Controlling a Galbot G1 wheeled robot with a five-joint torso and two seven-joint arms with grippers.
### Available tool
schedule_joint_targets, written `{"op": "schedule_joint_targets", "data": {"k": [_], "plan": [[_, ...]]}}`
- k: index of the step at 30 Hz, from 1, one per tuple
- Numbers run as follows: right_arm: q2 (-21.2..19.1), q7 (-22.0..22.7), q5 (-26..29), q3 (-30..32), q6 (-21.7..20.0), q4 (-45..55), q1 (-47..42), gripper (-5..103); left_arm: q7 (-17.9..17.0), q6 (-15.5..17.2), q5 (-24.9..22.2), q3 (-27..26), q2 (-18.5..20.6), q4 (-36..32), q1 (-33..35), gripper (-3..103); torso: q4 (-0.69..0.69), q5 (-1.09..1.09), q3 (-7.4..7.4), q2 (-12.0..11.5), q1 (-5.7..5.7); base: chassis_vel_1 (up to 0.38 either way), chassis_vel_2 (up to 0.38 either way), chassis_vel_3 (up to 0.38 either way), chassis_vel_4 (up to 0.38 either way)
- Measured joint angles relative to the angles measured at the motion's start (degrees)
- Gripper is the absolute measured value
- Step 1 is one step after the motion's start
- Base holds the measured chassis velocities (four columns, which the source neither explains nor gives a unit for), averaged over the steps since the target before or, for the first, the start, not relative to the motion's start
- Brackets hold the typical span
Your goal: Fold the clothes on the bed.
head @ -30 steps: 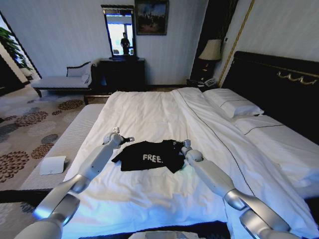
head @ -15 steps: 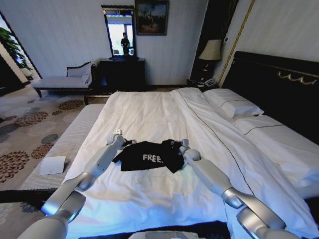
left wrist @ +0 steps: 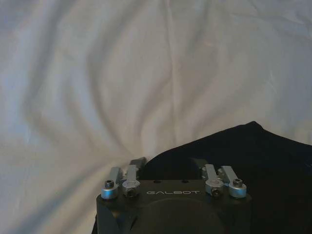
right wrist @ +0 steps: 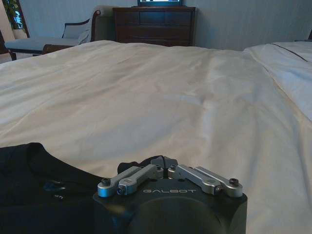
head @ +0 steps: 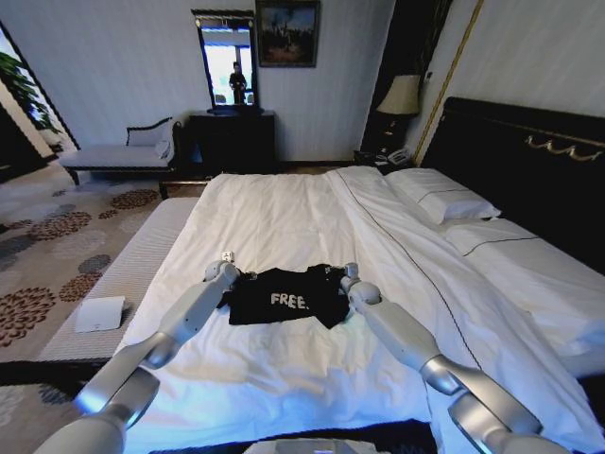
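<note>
The black T-shirt (head: 284,298), soft, light and limp, lies on the near part of the bed (head: 302,218); left claw (head: 230,268) spread at its left sleeve, right claw (head: 348,274) apparently pinching its far right edge, probably the best grip points

Both arms reach forward and low from the shoulders, elbows slightly bent, wrists angled inward toward each other. The left gripper (head: 230,269) has its fingers (left wrist: 138,163) spread apart (linkage bars standing wide on the housing). The right gripper (head: 348,274) has its jaws drawn together, fingertips (right wrist: 165,161) meeting at a point.
</note>
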Motion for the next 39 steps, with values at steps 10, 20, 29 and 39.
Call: {"op": "schedule_joint_targets", "data": {"k": [10, 20, 29, 39], "plan": [[-0.2, 0.3, 0.7, -0.2, -0.2, 0.2, 0.1, 0, -0.2, 0.0, -0.1, 0.5, 1.0, -1.3, 0.9, 18, -0.01, 0.0, 0.0, 0.0, 0.0, 0.0, 0.0, 0.0, 0.0], [-0.1, 0.6, 0.8, -0.3, -0.2, 1.3, -0.1, 0, 0.5, -0.1, 1.3, 1.3, 3.5, -7.2, 2.2, 1, 0.0, 0.0, 0.0, 0.0, 0.01, 0.0, 0.0, 0.0, 0.0], [-2.2, 2.6, 3.2, 1.4, -1.5, 8.1, -1.3, 0, -0.7, -0.1, -0.3, -2.4, 6.1, -18.6, 3.8, 1, -0.01, 0.01, 0.0, 0.0, 0.01, 0.0, 0.0, 0.0, 0.0], [-5.2, 9.4, 13.5, 4.3, -5.6, 19.2, -2.0, 0, -0.1, -0.8, -2.9, -7.9, 12.6, -31.6, 6.5, 1, -0.01, 0.0, 0.0, 0.0, 0.01, 0.0, 0.0, 0.0, 0.0]]}}
